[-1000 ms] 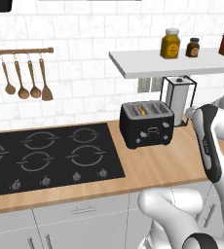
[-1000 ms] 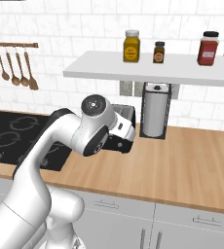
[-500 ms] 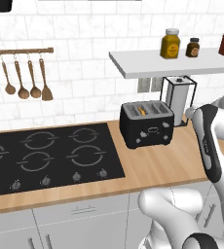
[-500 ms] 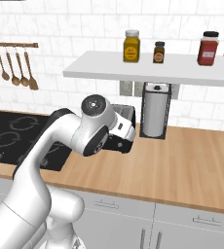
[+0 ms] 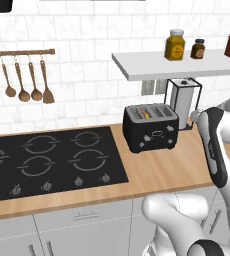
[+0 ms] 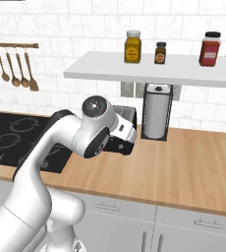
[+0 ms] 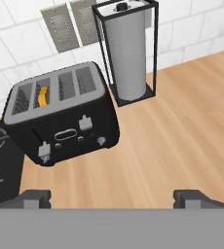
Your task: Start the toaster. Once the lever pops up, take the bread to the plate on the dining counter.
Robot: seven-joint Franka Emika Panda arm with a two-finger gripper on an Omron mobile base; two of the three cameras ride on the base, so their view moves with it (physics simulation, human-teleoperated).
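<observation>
The black toaster stands on the wood wall counter, right of the cooktop. A yellowish slice of bread sits low in its second slot from the left. In the hand view the toaster is at the upper left with the bread in the slot, and two silver levers show on its front. My gripper hangs open above the counter, in front of the toaster and apart from it, holding nothing. In the right base view my hand covers most of the toaster. The plate and the dining counter are out of view.
A paper towel roll in a black wire holder stands just right of the toaster. A white shelf with three jars hangs above it. The black cooktop lies to the left, with wooden utensils on a wall rail.
</observation>
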